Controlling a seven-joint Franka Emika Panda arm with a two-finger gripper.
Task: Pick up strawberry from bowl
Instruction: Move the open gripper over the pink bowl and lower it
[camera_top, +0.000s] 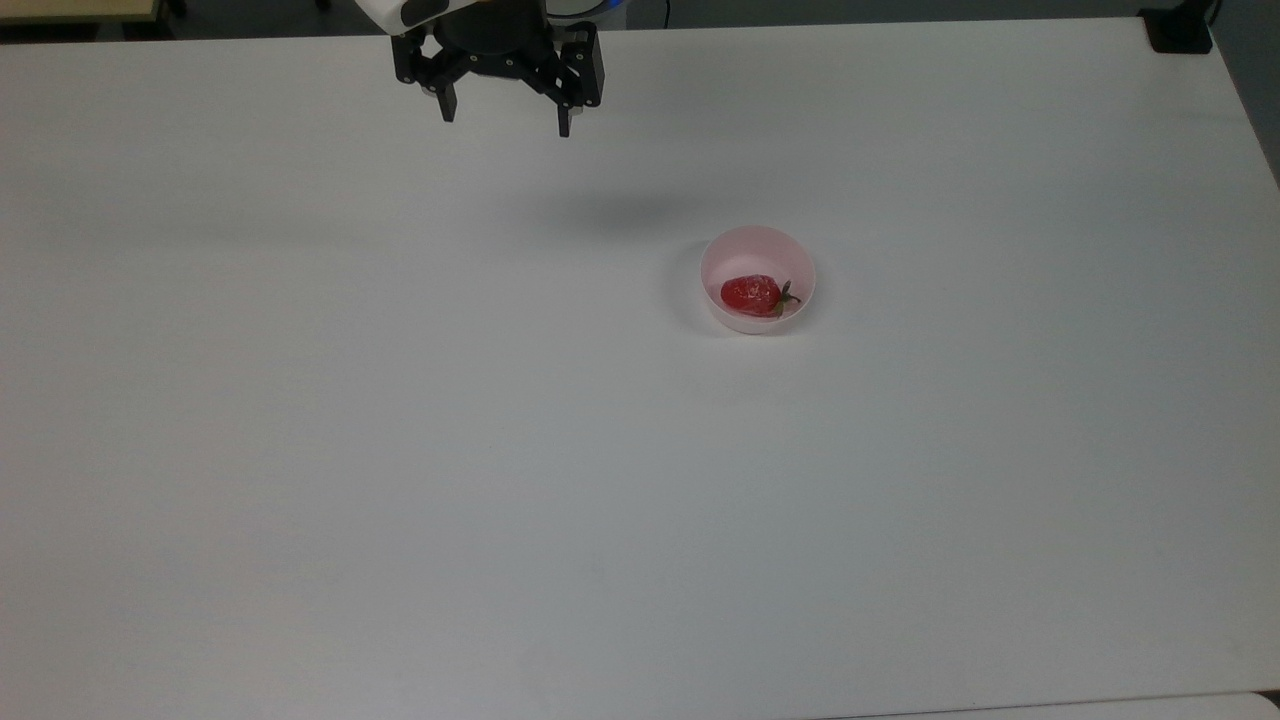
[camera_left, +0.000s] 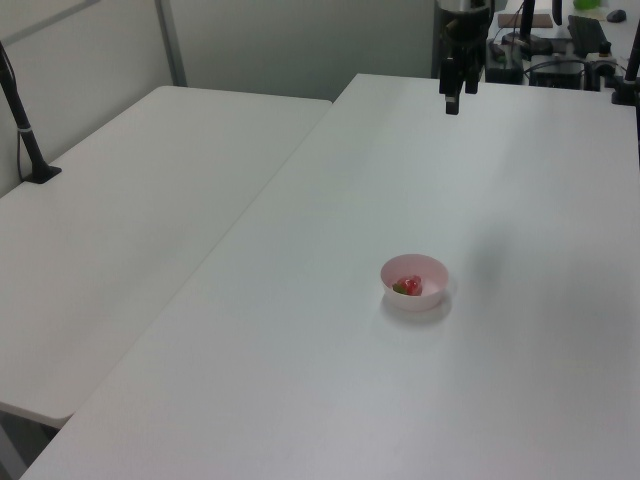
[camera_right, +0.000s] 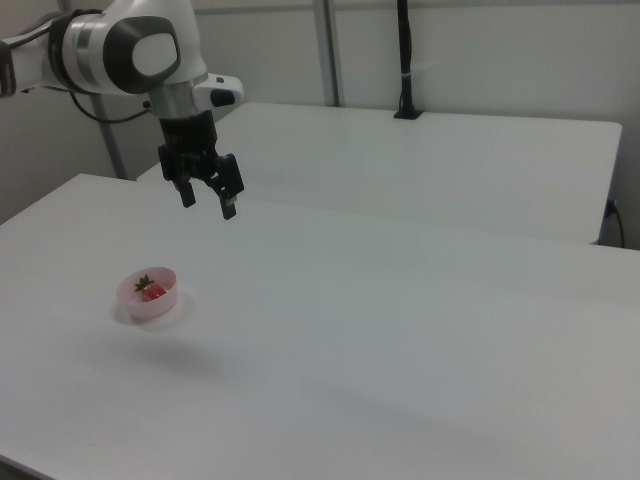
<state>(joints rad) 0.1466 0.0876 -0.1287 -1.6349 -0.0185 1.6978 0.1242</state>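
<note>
A glossy red strawberry (camera_top: 751, 294) with a green cap lies inside the pale pink bowl (camera_top: 757, 244) on the white table, right of centre in the top view. The same strawberry (camera_left: 410, 286) and bowl (camera_left: 414, 298) sit mid-table in the left view, and the strawberry (camera_right: 152, 291) and bowl (camera_right: 150, 303) sit at the right view's left. My gripper (camera_top: 505, 121) hangs open and empty high above the table, up and to the top view's left of the bowl. It also appears as the gripper (camera_left: 452, 100) and the gripper (camera_right: 208, 203), well clear of the bowl.
The white table (camera_top: 400, 450) spreads wide around the bowl. A second white table (camera_left: 130, 220) adjoins it at the left view's left, with a black clamped pole (camera_left: 25, 130). Cables and equipment (camera_left: 560, 40) crowd the far end behind the arm.
</note>
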